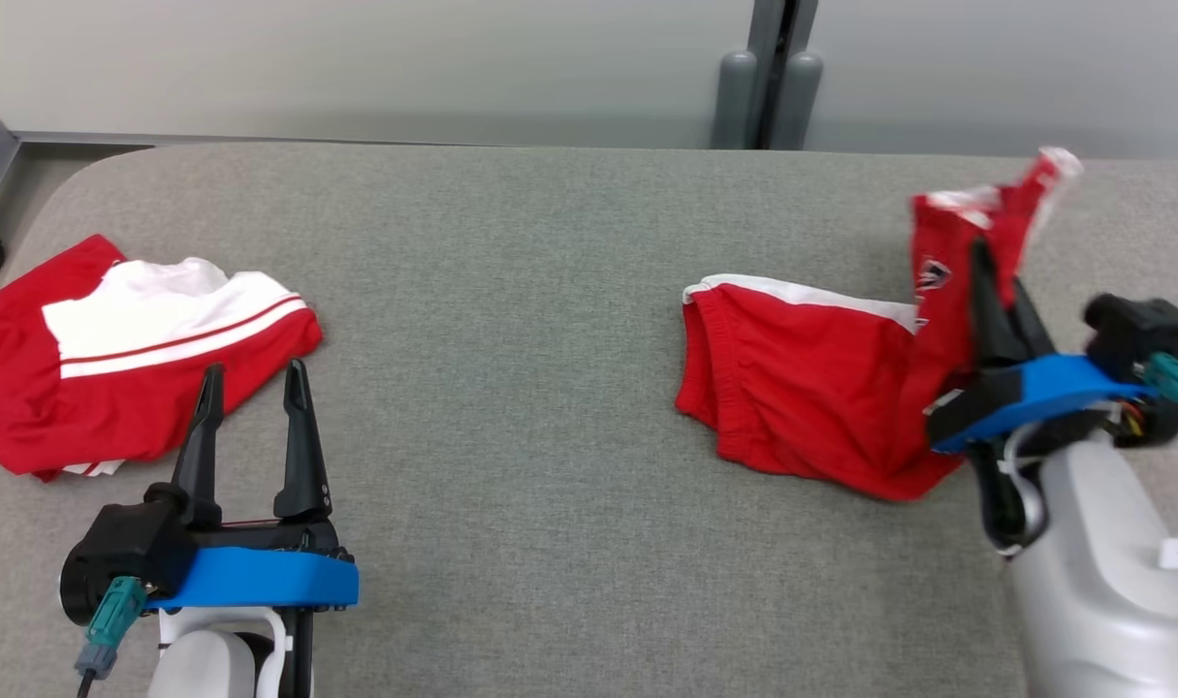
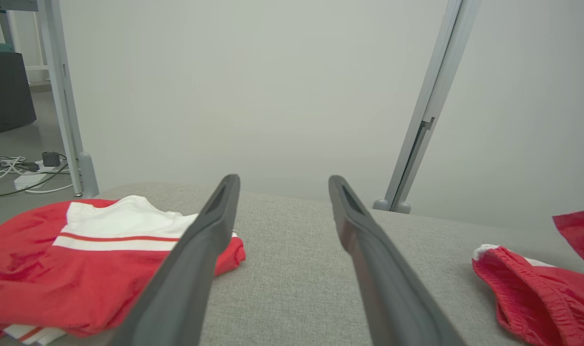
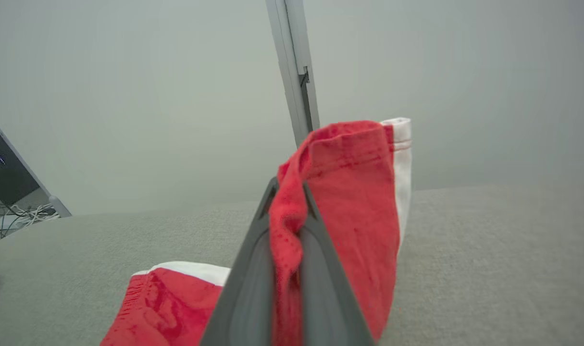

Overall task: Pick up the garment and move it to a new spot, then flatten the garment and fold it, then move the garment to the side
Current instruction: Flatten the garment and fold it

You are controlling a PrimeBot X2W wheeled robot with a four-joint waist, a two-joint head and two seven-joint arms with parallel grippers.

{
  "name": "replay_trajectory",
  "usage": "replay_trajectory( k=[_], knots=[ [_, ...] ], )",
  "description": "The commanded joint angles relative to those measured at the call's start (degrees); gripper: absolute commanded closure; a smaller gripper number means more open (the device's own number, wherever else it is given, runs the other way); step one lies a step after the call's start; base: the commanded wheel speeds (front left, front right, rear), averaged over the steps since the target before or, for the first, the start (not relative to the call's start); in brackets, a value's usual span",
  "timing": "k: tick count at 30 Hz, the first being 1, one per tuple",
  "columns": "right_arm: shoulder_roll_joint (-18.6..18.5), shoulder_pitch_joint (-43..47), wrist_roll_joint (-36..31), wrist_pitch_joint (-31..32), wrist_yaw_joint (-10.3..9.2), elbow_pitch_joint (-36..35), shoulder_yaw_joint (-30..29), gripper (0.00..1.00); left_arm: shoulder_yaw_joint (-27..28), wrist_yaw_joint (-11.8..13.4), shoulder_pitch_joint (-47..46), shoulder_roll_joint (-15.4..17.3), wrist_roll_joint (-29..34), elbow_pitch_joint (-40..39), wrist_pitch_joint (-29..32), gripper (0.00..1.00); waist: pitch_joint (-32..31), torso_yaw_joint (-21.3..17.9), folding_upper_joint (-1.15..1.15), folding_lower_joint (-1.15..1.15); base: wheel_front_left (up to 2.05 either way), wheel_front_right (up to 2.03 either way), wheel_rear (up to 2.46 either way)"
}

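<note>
garments: 2 | red shorts point(image 1: 802, 378) centre-right in head view, mostly lying on the grey table point(image 1: 511, 339), one end lifted | crumpled red-and-white garment point(image 1: 113, 368) at left | grippers: 2 | right gripper point(image 1: 998, 276) pinches the shorts' raised end (fingers nearly together) | left gripper point(image 1: 255, 368) spread wide, lower left
</note>
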Motion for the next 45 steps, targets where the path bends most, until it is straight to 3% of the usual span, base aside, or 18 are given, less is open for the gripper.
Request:
replay_trajectory(
  k=[1, 11, 20, 21, 22, 23, 35, 45],
  knots=[
    [0.79, -1.10, 0.57, -0.21, 0.01, -0.45, 2.41, 1.00, -0.13, -0.14, 0.30, -0.07, -0.13, -0.17, -0.27, 0.00, 0.02, 0.44, 0.00, 0.00, 0.00, 0.00, 0.00],
    [2.84, -0.14, 1.47, -0.20, 0.01, 1.70, 18.29, 1.00, -0.59, -0.14, 0.43, -0.13, -0.66, 0.09, -0.27, 0.00, 0.20, 3.08, 0.00, 0.00, 0.00, 0.00, 0.00],
    [2.30, 5.47, 2.61, -0.22, 0.01, 3.05, 25.55, 1.00, -0.53, -0.14, 0.73, -0.16, -1.45, -0.03, -0.27, 0.00, 0.43, 4.07, 0.00, 0.00, 0.00, 0.00, 0.00],
    [2.23, 5.81, 2.64, -0.22, 0.01, 3.14, 25.96, 0.91, -0.38, -0.14, 0.76, -0.15, -1.47, -0.04, -0.27, 0.00, 0.46, 3.99, 0.00, 0.00, 0.00, 0.00, 0.00],
    [2.00, 6.15, 2.25, -0.21, 0.01, 3.62, 26.80, 0.05, -0.35, -0.14, 0.80, -0.15, -1.49, -0.02, -0.27, 0.00, 0.45, 3.92, 0.00, 0.00, 0.00, 0.00, 0.00],
    [1.95, 6.24, 2.03, -0.22, 0.02, 3.49, 27.53, 0.00, -0.36, -0.14, 0.82, -0.15, -1.49, 0.04, -0.27, 0.00, 0.43, 3.84, 0.00, 0.00, 0.00, 0.00, 0.00],
    [0.75, 8.81, -0.71, -0.21, 0.01, -8.05, 23.93, 0.00, 0.44, -0.14, 1.69, -0.15, -0.25, 0.89, -0.28, 0.00, -1.74, 0.16, 0.00, 0.00, 0.00, 0.00, 0.00],
    [1.30, 15.43, -5.82, -0.20, 0.01, -17.18, 11.67, 0.00, 1.96, 0.66, 3.21, -0.13, 2.02, 2.61, -0.27, 0.00, -4.74, -3.64, 0.00, 0.00, 0.00, 0.00, 0.00]
  ],
)
